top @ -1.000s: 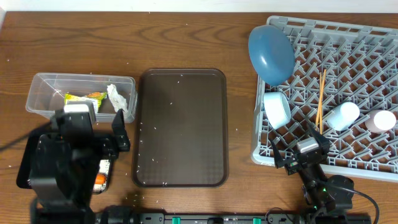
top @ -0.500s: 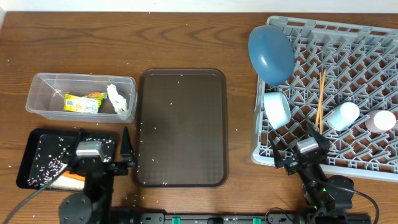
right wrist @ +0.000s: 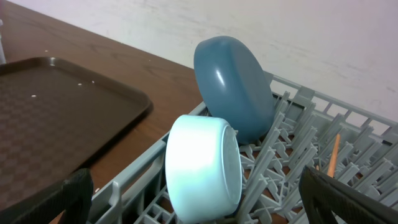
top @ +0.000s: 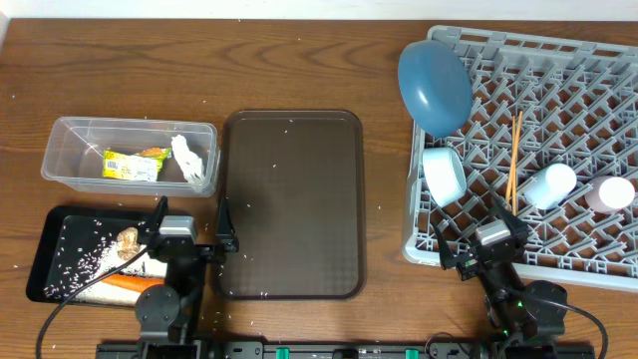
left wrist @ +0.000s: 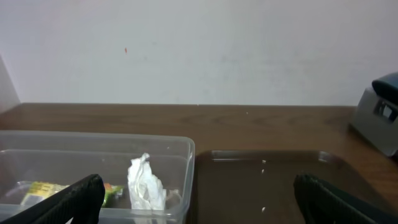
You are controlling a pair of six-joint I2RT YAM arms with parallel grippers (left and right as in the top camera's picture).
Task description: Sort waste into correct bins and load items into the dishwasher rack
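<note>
The clear tub (top: 70, 140) holds the yellow-green wrapper (top: 130, 165) and white tissue (top: 187, 160); both also show in the left wrist view, tissue (left wrist: 146, 183) and wrapper (left wrist: 43, 191). The black tray (top: 45, 249) holds rice grains (top: 80, 261), the carrot (top: 130, 283) and a brown lump (top: 128, 239). The grey rack (top: 588, 90) carries the blue plate (top: 435, 85), pale blue bowl (top: 444, 172), chopsticks (top: 514, 155) and two cups (top: 550, 184). My left gripper (top: 189, 221) is open and empty, between the black tray and the brown tray. My right gripper (top: 471, 231) is open and empty at the rack's front left corner, facing the bowl (right wrist: 202, 168) and plate (right wrist: 233, 87).
The large dark brown serving tray (top: 291, 204) lies mid-table with a few rice grains on it; its far rim shows in the left wrist view (left wrist: 267, 155). Stray grains dot the wood around it. The rack's front wall (right wrist: 134, 180) stands just before my right fingers.
My left arm has pulled back and down from over the black tray to its right edge, uncovering the carrot, lump and rice. The right arm has not moved.
</note>
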